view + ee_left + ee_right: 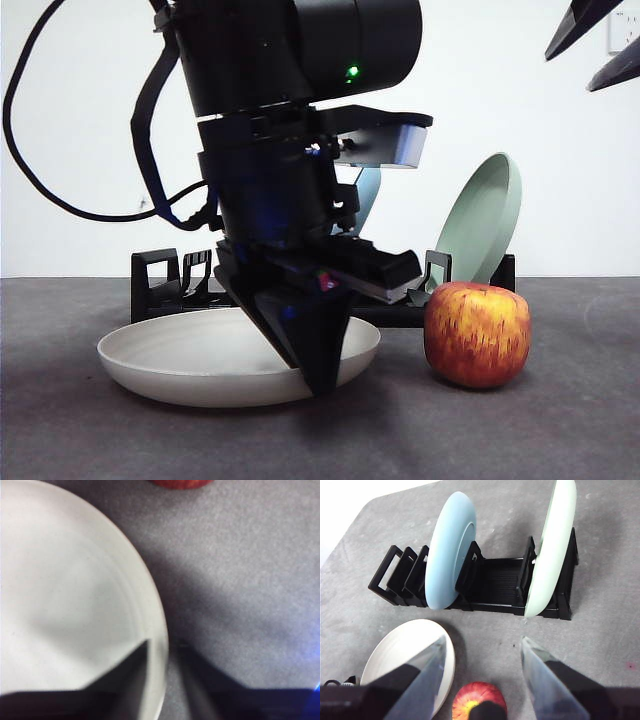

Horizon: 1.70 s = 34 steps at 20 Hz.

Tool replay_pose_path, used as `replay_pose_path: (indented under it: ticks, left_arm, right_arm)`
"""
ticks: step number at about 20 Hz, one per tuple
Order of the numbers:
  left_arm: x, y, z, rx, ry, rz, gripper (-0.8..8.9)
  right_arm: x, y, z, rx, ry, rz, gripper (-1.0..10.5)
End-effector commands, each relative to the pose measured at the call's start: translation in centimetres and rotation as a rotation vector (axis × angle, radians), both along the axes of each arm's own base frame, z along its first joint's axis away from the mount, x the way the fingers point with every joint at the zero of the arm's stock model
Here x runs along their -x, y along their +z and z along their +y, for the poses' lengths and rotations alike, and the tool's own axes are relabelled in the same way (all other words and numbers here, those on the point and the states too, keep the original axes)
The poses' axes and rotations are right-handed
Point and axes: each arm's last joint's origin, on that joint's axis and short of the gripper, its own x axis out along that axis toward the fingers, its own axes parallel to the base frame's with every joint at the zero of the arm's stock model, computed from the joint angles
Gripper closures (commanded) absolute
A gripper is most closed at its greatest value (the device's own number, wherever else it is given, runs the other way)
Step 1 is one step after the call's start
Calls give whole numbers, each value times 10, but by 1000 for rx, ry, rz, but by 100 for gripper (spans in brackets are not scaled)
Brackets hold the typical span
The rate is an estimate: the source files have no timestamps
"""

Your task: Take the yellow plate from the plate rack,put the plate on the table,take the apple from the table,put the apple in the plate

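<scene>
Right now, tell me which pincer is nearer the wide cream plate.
Left. The left pincer straddles the wide cream plate rim on the table; the right pincer hangs open high above, over the red apple.

The arm point(300, 60) is glossy black, with a small green light point(352, 72), a looping black cable point(40, 170) and pointed black fingers point(315, 350).

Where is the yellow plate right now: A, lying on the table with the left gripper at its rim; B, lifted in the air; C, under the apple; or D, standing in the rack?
A: the yellow plate lies flat on the table, the left gripper straddling its rim.
</scene>
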Motion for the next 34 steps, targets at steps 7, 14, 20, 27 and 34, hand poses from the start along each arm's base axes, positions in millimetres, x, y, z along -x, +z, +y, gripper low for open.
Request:
replay_pose_path:
  ticks: [7,14,20,27,34]
  left_arm:
    - [10,78,17,244,33,-143,530]
    - [53,187,95,500,224,-544,530]
    - [92,233,166,621,461,-821,531]
    - [114,241,202,631,537,-887,531]
    - [114,237,203,588,525,-871,531]
  right_arm:
    - [-3,-5,21,58,123,-9,502]
    - [-21,-51,81,291,234,135,504]
    - [-38,-103,111,434,291,290,505]
    - [-50,-144,118,482,300,436,655]
    - [-49,-139,118,461,281,429,959]
